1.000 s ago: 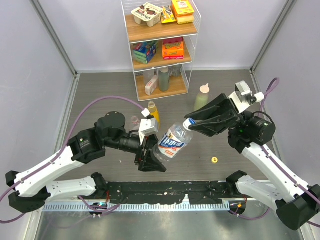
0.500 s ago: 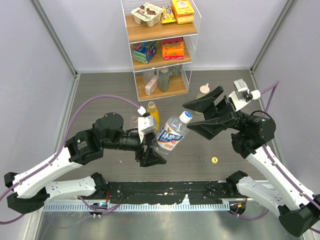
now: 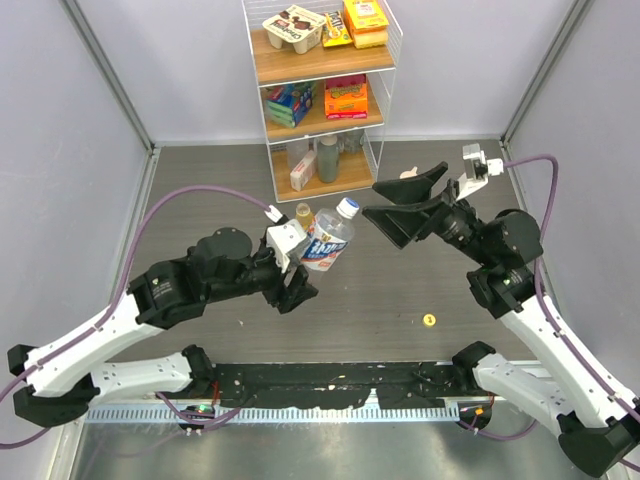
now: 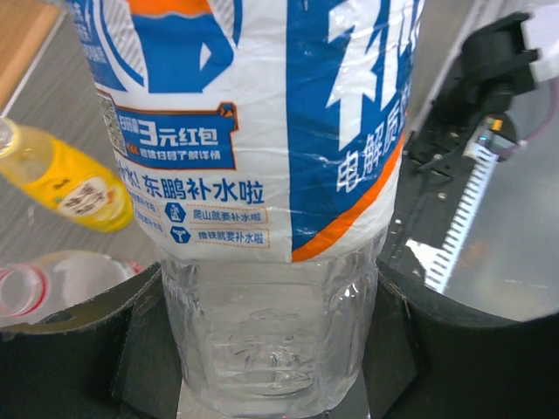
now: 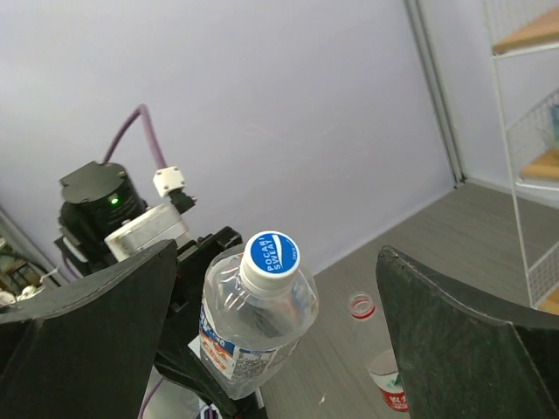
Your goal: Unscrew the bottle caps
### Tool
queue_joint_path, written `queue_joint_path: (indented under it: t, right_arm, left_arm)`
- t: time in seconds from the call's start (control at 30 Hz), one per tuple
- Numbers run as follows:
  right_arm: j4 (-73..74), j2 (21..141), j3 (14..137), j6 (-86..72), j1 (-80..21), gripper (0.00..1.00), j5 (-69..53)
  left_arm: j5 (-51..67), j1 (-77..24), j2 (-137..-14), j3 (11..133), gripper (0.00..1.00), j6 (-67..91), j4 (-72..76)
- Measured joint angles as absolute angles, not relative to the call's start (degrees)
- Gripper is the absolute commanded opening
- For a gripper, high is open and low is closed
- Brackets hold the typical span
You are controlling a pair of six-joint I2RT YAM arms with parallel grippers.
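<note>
The left hand point(image 3: 298, 276) is clamped around the lower body of the clear bottle with the blue-and-white label point(image 3: 325, 242), holding it up off the surface point(image 3: 400, 290), tilted with its neck pointing up and toward the right arm. In the left wrist view the dark fingers point(image 4: 79, 349) press on either side of the ribbed clear base point(image 4: 271, 349), below the label with its blue, white and orange print. The white cap point(image 3: 347, 208) sits on the bottle's neck; from the right wrist camera its top point(image 5: 271, 254) shows a blue disc with white lettering. The right hand point(image 3: 372, 198) is spread wide and grips nothing: it hangs just to the right of the cap, apart from it, with its two black fingers point(image 5: 87, 332) aimed at the bottle top. Behind the raised bottle the yellow juice bottle point(image 3: 303, 213) stands on the surface with no cap on its neck, and the left wrist view shows it point(image 4: 74, 188) off to the left of the held bottle. A small yellow cap point(image 3: 429, 320) lies alone on the surface, well apart from the bottles and near the front between the two arms. The red-labelled bottle point(image 5: 384, 371) stands upright with an open mouth ringed in red, and its rim also shows low on the left in the left wrist view point(image 4: 35, 288). A pale green bottle point(image 3: 404, 176) is mostly hidden behind the right hand. At the back stands a white wire rack point(image 3: 315, 125) with wooden shelves holding packaged goods.
</note>
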State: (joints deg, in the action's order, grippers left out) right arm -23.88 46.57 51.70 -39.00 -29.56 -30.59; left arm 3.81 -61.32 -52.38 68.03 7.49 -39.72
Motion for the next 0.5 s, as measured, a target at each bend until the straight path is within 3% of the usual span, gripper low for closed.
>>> queue_joint_path:
  t: [0.33, 0.5]
  right_arm:
    - [-13.3, 53.4, 56.2, -39.4, -29.6, 1.0, -24.6]
    - [-11.8, 56.0, 56.2, -40.6, -29.6, 0.94, -23.9]
  left_arm:
    - [-10.2, -61.3, -58.5, 73.5, 0.0, 5.4, -44.1]
    - [-15.0, -61.3, -63.1, 76.7, 0.0, 4.9, -46.5]
